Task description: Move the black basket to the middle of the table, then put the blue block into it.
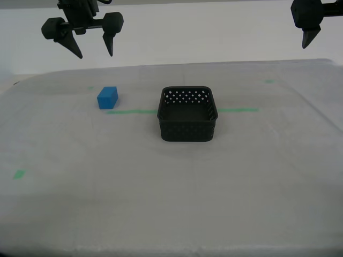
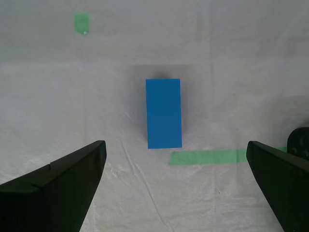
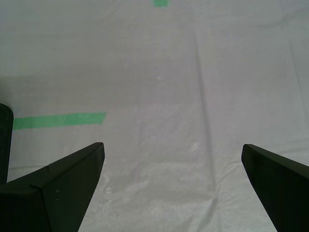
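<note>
While the black basket (image 1: pixel 187 114) sat mid-table, the second gripper (image 2: pixel 176 159), jaws spread empty, needed a straight drop astride the blue block (image 2: pixel 163 113)

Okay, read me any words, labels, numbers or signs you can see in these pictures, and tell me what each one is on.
None can be read in any view.
The small bright-blue rectangular block: plain faces, no print.
The black perforated plastic basket: only rows of round holes, no label.
The pale grey-white cloth-topped table: only blank green tape strips.

basket (image 1: pixel 187 126) mid table (image 1: pixel 161 203), block (image 1: pixel 107 97) apart toward exterior view's left, slightly behind
</note>
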Motion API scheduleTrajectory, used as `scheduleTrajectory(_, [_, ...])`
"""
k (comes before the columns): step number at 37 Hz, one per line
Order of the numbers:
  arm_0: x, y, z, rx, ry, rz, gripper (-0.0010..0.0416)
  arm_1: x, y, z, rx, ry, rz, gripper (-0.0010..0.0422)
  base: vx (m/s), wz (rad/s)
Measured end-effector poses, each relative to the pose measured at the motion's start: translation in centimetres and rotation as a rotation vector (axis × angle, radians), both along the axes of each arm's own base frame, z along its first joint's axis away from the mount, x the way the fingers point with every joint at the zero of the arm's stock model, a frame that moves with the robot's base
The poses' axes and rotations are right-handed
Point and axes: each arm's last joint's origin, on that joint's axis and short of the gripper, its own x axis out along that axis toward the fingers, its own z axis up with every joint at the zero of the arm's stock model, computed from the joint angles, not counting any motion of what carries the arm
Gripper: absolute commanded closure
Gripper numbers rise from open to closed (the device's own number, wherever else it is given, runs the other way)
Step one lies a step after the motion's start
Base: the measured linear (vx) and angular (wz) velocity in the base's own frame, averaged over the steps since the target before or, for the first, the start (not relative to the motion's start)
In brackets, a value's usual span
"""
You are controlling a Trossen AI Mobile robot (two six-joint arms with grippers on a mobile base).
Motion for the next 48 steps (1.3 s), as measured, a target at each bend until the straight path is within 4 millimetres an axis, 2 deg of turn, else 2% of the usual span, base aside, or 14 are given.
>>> scheduleTrajectory(25, [0.0,0.0,0.0,0.0,-0.001,0.0,0.0007,1.1,-0.2,-3.0,0.011,0.051,-0.001,0.0011,0.0,0.0])
scheduleTrajectory(39, [0.0,0.0,0.0,0.0,-0.001,0.001,0.0007,1.3,-0.2,-3.3,0.008,0.039,0.001,0.0011,0.0,0.0])
scheduleTrajectory(43, [0.0,0.0,0.0,0.0,-0.001,0.0,0.0007,1.6,-0.3,-3.9,0.007,0.043,0.0,0.0011,0.0,0.0])
scheduleTrajectory(48, [0.0,0.0,0.0,0.0,-0.001,0.001,0.0007,2.1,-0.4,-5.6,-0.007,0.085,-0.007,0.0011,0.0,0.0])
